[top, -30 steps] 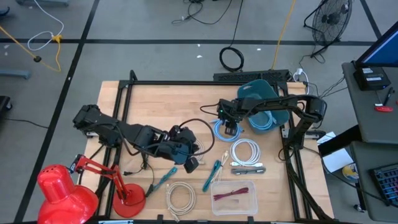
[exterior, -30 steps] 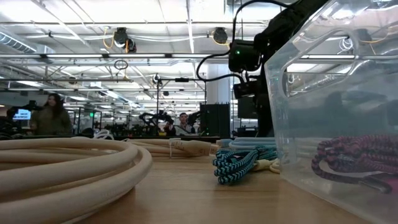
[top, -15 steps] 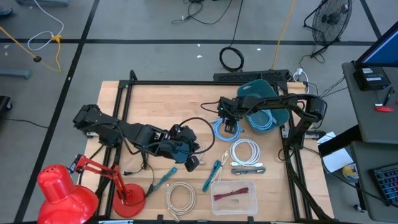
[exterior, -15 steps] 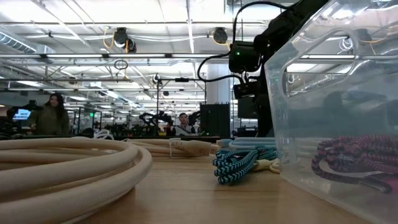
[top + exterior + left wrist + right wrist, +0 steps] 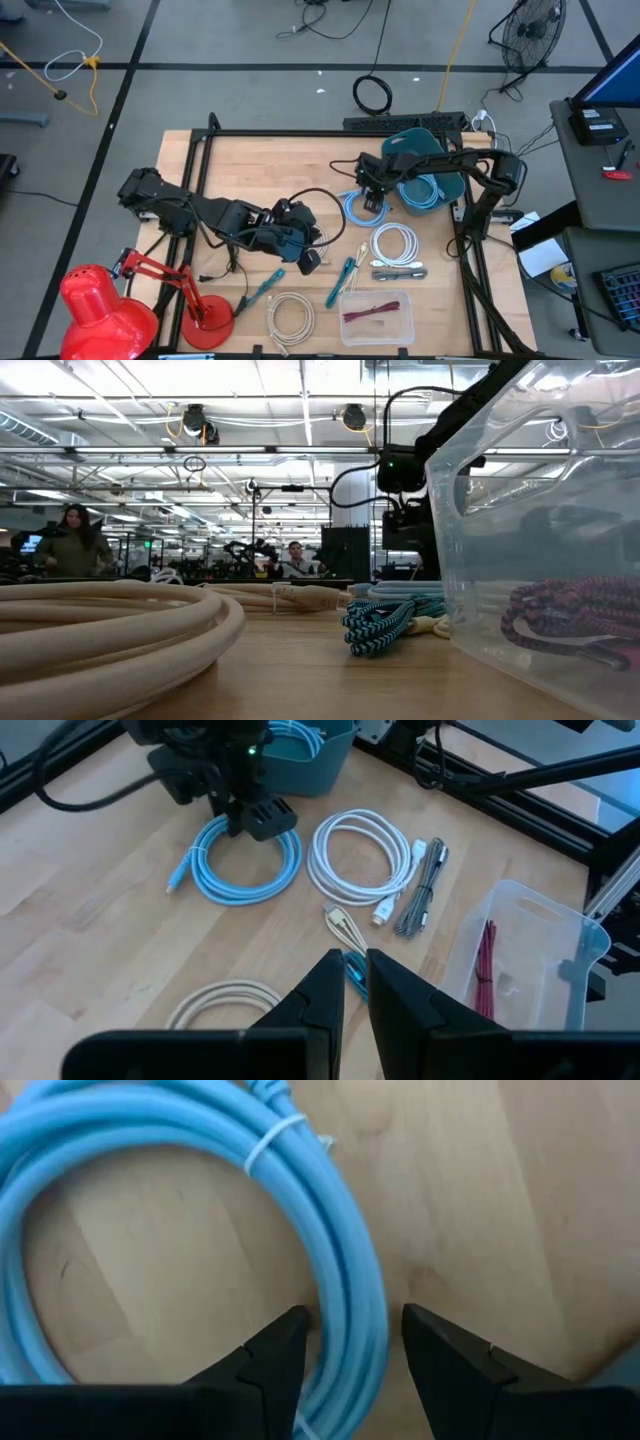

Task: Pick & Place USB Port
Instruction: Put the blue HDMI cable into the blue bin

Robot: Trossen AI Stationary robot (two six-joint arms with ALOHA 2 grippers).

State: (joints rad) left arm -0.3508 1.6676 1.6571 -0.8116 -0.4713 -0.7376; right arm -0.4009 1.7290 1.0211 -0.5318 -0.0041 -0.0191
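Right gripper is sitting low over the light blue cable coil, on the coil's edge nearest the teal bin. In the right wrist view its jaws are standing partly open, straddling the coil's bundled strands, one finger inside the loop and one outside. It's not closing on anything yet; nothing is being held.

Left gripper is waiting well away from the bin, toward the table's middle, fingers nearly together with only a narrow slit and nothing in it.

Task item is presumably this blue cable, lying flat on the table just beside the bin. Other coils are lying further from the bin: white coil, beige coil, and the clear tub with a red cable.

Risks from here, as judgement:
- jaws are spanning several strands held by white ties; if the pinch is catching only some of them, the coil could be sagging or slipping out on lift
- the loose connector end could be dragging and snagging on the bin rim
- fingertips are close to the wood; going lower could be jamming them into the table
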